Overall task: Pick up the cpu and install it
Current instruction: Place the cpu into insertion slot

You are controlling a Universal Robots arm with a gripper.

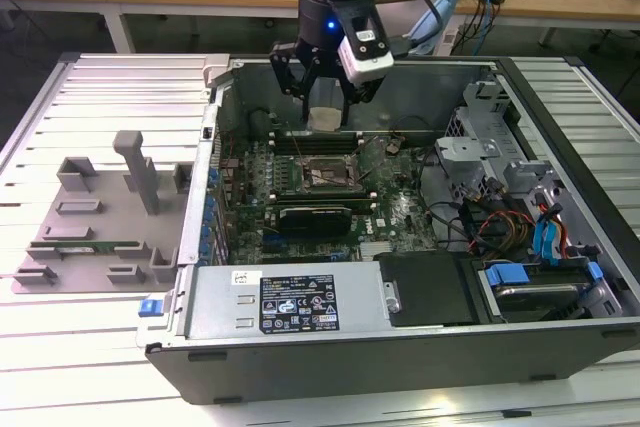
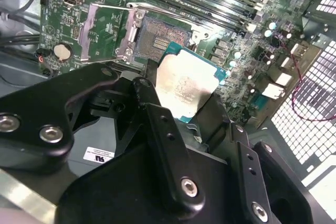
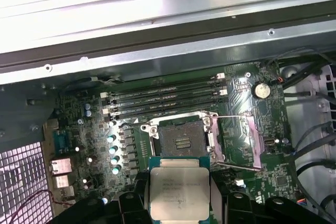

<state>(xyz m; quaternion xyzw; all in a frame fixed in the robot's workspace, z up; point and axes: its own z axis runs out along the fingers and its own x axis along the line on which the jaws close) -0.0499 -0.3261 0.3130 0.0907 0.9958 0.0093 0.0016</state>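
The pincer (image 1: 325, 113) hangs inside the open computer case (image 1: 400, 342), clenched on the cpu (image 1: 325, 118). In both wrist views the chip (image 2: 185, 86) (image 3: 178, 195) sits flat between the black fingers (image 2: 151, 85), one on each of two opposite edges, with its silvery top up and its green rim showing. Below the pincer, and clear of the chip, lies the socket (image 3: 181, 137) on the motherboard (image 3: 94, 140). Its metal frame (image 3: 239, 132) is swung open to one side, so the contacts are bare. Just beyond the socket run the memory slots (image 3: 163, 98). Well off from the pincer, to the exterior view's left and outside the case, the grey tray (image 1: 90, 237) rests on the table.
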